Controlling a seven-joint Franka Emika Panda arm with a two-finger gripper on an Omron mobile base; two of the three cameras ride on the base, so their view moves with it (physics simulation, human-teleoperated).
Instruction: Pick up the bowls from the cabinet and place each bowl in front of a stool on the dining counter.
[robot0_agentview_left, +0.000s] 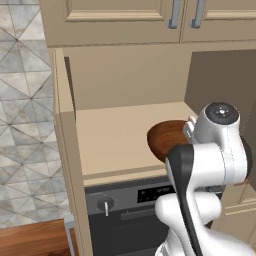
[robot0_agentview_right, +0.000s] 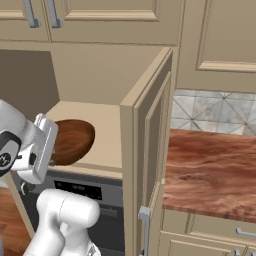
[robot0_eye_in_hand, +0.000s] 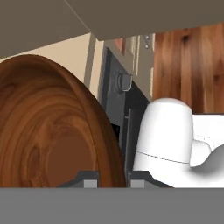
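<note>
1. One dark wooden bowl (robot0_agentview_left: 162, 137) is visible, at the front edge of the cabinet (robot0_agentview_left: 115, 132) shelf, tilted, its rim past the shelf lip in the right base view. The task speaks of bowls; I count one here.
2. The end effector (robot0_eye_in_hand: 113, 180) is clenched on that bowl: in the hand view the two fingertips (robot0_eye_in_hand: 89, 178) sit on either side of the bowl's thin rim, inside wall to one side, outer wall to the other.
3. One cabinet box stands open, with one open door (robot0_agentview_right: 152, 165) seen edge-on in the right base view.
4. Below the shelf is one dark oven (robot0_agentview_left: 125, 210) with a knob.
5. One stretch of reddish wood counter (robot0_agentview_right: 210, 170) lies to the right of the door. No stools can be counted here.
6. Risks, as I judge them: a rim pinch on a wide bowl may let it swing or slip as the arm pulls out; the bowl or arm could clip the open door or the shelf lip.
</note>
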